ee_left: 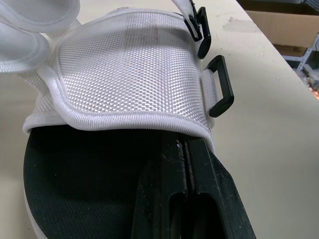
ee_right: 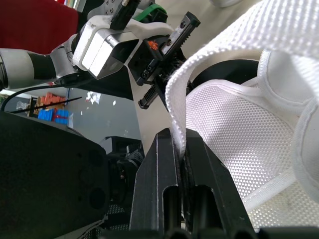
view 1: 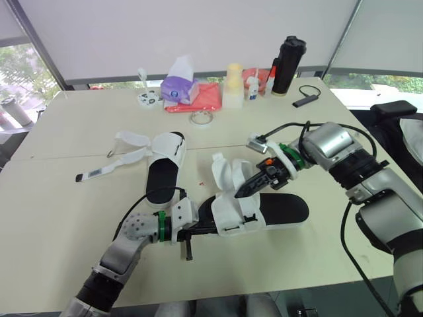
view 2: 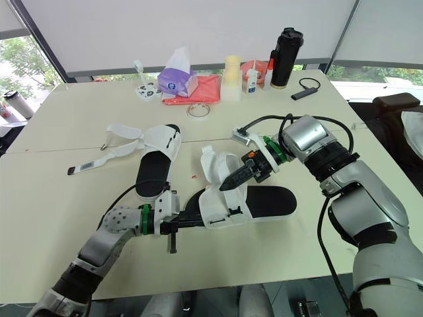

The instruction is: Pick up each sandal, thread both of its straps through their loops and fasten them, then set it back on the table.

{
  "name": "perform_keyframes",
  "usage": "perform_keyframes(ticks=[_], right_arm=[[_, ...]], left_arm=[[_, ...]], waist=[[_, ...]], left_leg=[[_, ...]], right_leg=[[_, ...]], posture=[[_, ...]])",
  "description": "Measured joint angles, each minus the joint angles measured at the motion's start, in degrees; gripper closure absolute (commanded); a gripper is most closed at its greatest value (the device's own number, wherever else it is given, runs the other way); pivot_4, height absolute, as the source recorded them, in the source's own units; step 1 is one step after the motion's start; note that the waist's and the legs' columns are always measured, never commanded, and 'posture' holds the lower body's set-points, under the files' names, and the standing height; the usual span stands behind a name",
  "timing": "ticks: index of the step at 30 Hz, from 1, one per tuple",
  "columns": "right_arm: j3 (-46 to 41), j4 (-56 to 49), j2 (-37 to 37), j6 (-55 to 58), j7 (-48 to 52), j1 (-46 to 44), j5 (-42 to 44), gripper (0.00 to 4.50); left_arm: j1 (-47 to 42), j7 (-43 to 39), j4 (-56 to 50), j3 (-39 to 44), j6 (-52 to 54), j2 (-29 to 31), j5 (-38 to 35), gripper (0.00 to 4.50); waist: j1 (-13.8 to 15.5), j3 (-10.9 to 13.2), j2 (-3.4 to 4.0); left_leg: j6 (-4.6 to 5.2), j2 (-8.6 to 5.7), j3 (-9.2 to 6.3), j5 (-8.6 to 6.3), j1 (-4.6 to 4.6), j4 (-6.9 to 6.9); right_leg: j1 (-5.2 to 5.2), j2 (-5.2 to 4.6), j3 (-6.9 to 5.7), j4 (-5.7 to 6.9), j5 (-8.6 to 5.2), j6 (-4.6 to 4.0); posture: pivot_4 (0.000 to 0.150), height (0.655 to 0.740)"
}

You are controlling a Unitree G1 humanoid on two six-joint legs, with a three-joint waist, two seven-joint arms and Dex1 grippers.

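Note:
A sandal (view 1: 281, 209) with a black sole and a white mesh upper (ee_left: 129, 69) lies near the table's front middle. My left gripper (view 1: 200, 229) is shut on the sole's end, just under the mesh edge. One black loop hangs free on the upper's side; another has a white strap through it. My right gripper (view 1: 240, 191) is over the same sandal, shut on a white strap (ee_right: 175, 107) that it holds lifted. The second sandal (view 1: 164, 173) lies flat farther back on the left. Its straps (view 1: 130, 148) are spread open, and one labelled end trails toward the left.
Along the back of the table (view 1: 66, 218) stand a purple tissue box (view 1: 177, 86), a red cloth (view 1: 210, 98), a cream container (view 1: 233, 86), a small bottle (view 1: 254, 88) and a black flask (view 1: 289, 64). A tape ring (view 1: 201, 118) lies before them and a small black device (view 1: 305, 100) at back right.

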Motion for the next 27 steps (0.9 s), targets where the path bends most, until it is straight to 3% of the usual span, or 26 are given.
perform_keyframes(ticks=[16, 27], right_arm=[[2.17, 11.29, 3.80, -9.93, 0.57, 1.84, -7.33, 4.45], [-1.36, 6.30, 0.97, -6.66, 0.45, 2.32, -5.74, 4.45]], left_arm=[[-0.07, 1.02, -0.05, -0.09, -0.17, 0.00, -0.03, 4.50], [0.14, 1.01, -0.27, -0.03, -0.09, 0.26, -0.01, 4.50]], waist=[[-0.24, -0.01, 0.01], [-0.88, -0.01, 0.01]], left_leg=[[-0.02, -0.03, -0.01, 0.01, 0.02, 0.00], [-0.02, -0.04, -0.07, 0.01, 0.03, 0.00]], right_leg=[[0.01, 0.00, 0.00, 0.07, 0.04, 0.07], [0.01, 0.00, 0.00, 0.08, 0.04, 0.07]], posture=[[0.150, 0.7400], [0.150, 0.7400]])
